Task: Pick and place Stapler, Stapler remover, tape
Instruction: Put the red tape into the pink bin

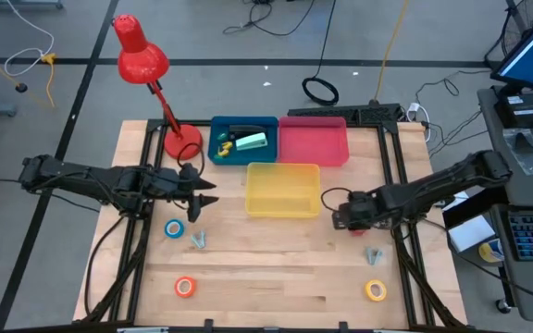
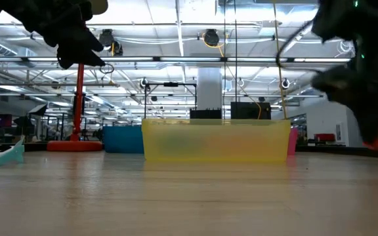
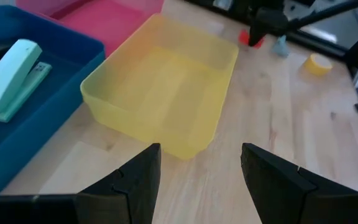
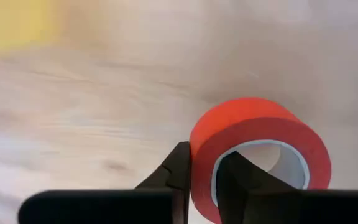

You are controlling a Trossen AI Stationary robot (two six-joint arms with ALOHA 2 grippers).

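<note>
The red tape roll (image 4: 257, 155) is lifted off the table (image 1: 276, 268), at three o'clock from the yellow bin (image 1: 283, 190) and just beside it. The right gripper (image 4: 205, 180) is clenched on its wall, one finger inside the hole. The left gripper (image 3: 201, 180) hovers released, at nine o'clock of the bin.

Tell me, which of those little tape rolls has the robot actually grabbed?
The red tape roll: the right gripper pinches its wall. The blue, orange and yellow rolls lie untouched.
</note>
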